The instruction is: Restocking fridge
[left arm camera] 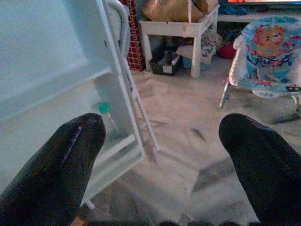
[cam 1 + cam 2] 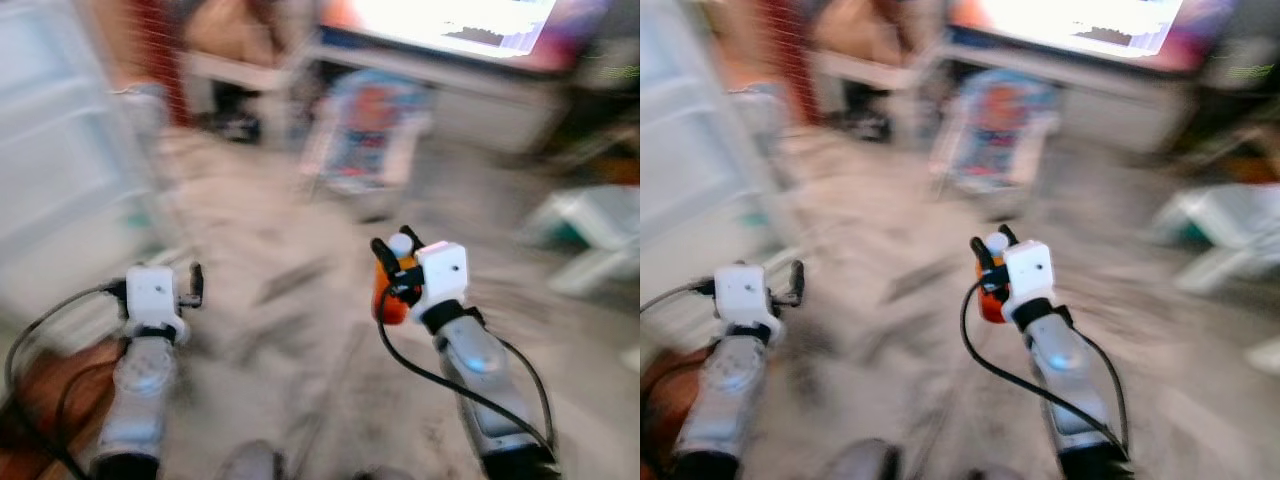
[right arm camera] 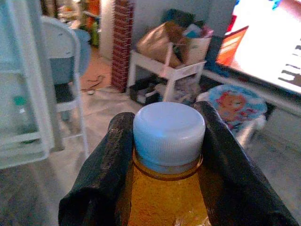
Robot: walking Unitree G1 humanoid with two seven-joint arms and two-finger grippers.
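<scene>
A blurred look down at a grey floor in a cluttered living room. The right hand is held out in front at waist height, its two black fingers clamped on either side of a bottle of orange drink with a pale blue cap. The left hand is raised on the other side, fingers spread wide apart with nothing between them. Beyond it stands the open white fridge door; a small green-capped bottle sits in its lower door shelf. Further off are a baby bouncer seat (bright cartoon print), a low white counter stacked with bags, and a glowing screen.
</scene>
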